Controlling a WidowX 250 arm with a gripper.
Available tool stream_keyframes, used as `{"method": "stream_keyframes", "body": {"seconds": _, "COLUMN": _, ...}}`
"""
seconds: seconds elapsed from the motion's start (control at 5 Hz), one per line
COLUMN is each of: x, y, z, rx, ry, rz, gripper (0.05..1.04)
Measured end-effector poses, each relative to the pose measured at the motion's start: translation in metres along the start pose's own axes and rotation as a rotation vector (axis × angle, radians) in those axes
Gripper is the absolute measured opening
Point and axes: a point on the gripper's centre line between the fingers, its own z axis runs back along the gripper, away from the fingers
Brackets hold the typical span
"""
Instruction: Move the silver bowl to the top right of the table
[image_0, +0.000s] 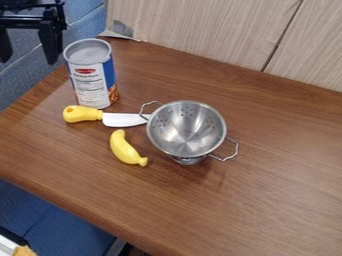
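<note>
Foreground: the wooden table (267, 215). Upon it, the silver bowl (187, 131) lies camera-ward and view-right of your spread-fingered gripper (28, 46), its handle axis running diagonally away from the gripper.

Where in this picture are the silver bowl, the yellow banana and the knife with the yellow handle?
Silver bowl (186, 131): camera view, on its inner wall.
Yellow banana (124, 149): camera view, middle of its curved body.
Knife (121, 119): camera view, on its white blade.
</note>
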Motion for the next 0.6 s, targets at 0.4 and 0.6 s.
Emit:
{"method": "stream_keyframes", "body": {"seconds": 0.4, "x": -0.01, "y": -0.014, "z": -0.012, "rx": -0.087, "ry": 0.057, "rz": -0.013, "gripper": 1.0}}
{"method": "stream_keyframes", "body": {"seconds": 0.6, "x": -0.022, "y": -0.028, "z": -0.019, "rx": -0.167, "ry": 0.075, "rz": -0.054, "gripper": 1.0}}
